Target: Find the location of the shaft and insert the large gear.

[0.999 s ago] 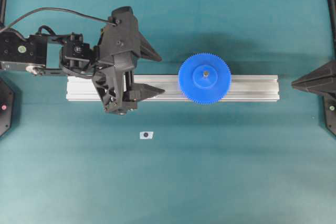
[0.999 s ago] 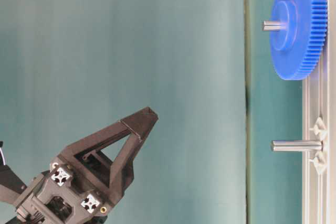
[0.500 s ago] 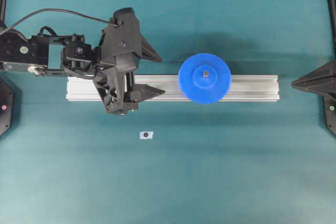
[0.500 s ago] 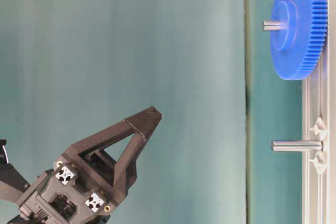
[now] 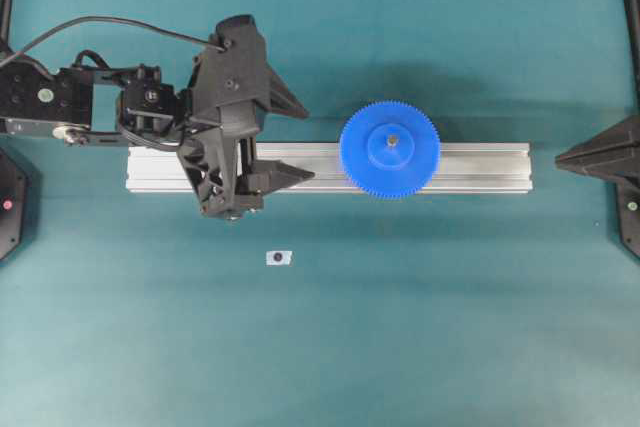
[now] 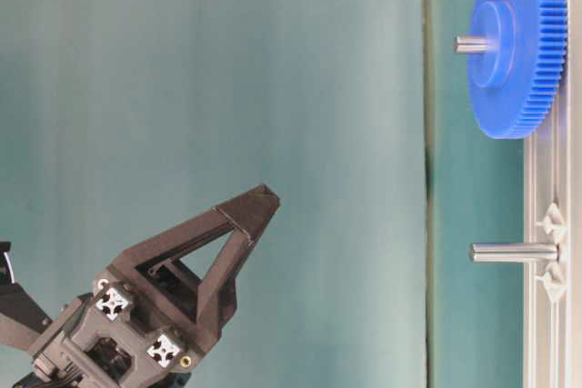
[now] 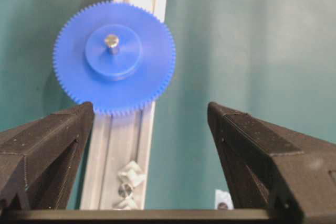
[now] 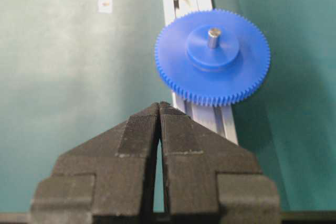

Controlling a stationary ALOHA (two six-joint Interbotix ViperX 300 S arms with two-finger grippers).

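Note:
The large blue gear (image 5: 390,149) lies flat on the aluminium rail (image 5: 480,167), with a grey pin (image 5: 392,140) poking up through its hub. The table-level view shows the gear (image 6: 516,43) seated on that pin (image 6: 473,44). A second bare shaft (image 6: 514,252) with clear diamond feet stands further along the rail. The left wrist view shows it (image 7: 126,190) below the gear (image 7: 114,57). My left gripper (image 5: 308,143) is open and empty above the rail, left of the gear. My right gripper (image 5: 562,157) is shut and empty at the right edge, clear of the rail's end.
A small white tag with a dark dot (image 5: 278,257) lies on the teal mat in front of the rail; it also shows in the right wrist view (image 8: 105,3). Dark frame posts stand at the left and right table edges.
My left gripper shifted very slightly a second ago and has held still since. The gear, rail and right gripper have not moved.

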